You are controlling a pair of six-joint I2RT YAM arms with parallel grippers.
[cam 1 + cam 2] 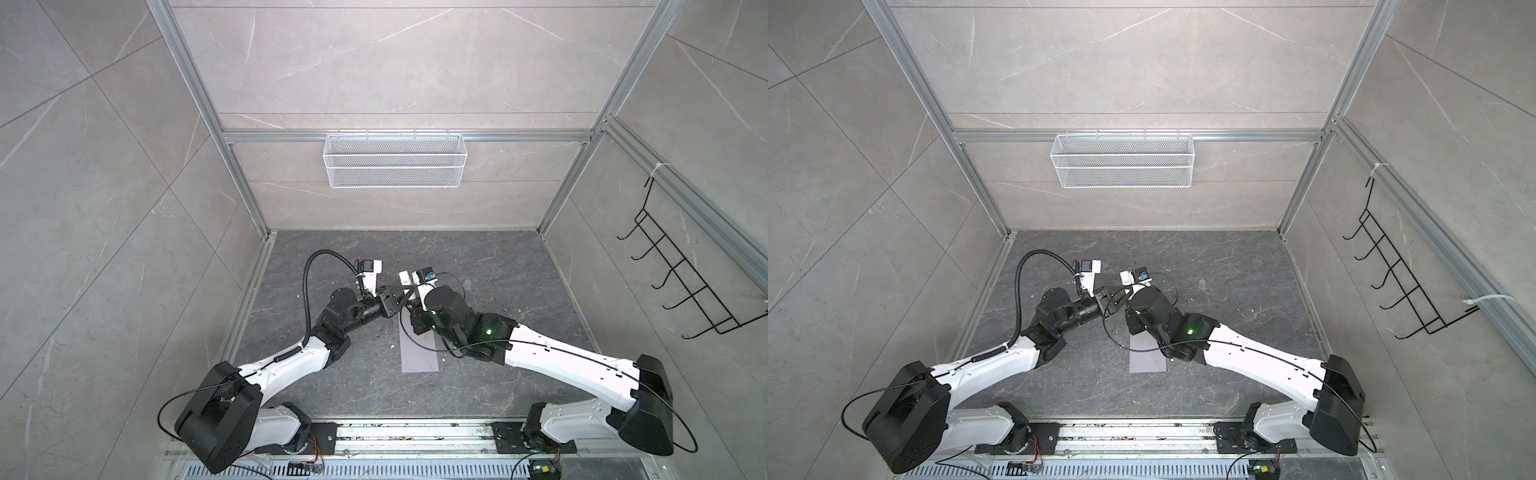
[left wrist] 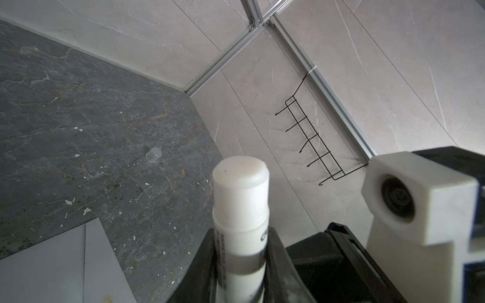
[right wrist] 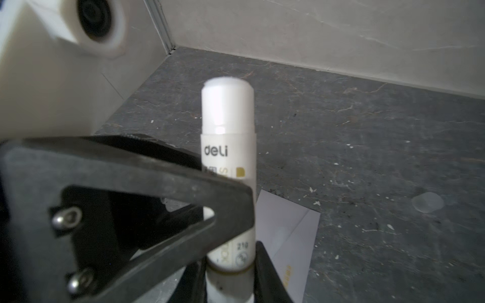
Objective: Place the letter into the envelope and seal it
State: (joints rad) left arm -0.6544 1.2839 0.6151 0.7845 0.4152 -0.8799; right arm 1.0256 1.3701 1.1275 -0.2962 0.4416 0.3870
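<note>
1. The worktop (image 1: 519,291) looks like dark stone, matt, with pale veins.
2. The envelope (image 1: 419,359) is smooth matt paper.
3. The glue stick (image 2: 240,199) is smooth white plastic with a printed label.
4. The left tool (image 2: 241,237) has matt black plastic fingers (image 2: 278,251).
5. The basket (image 1: 395,164) is white metal mesh.

You look into a booth of pale grey marble-look wall panels (image 1: 374,62) framed in aluminium rails (image 1: 519,136), with a white mesh basket (image 1: 395,160) on the back rail, a black wire hook rack (image 1: 681,274) on the right-hand wall, and a dark veined table (image 1: 498,257) flecked with white.
</note>
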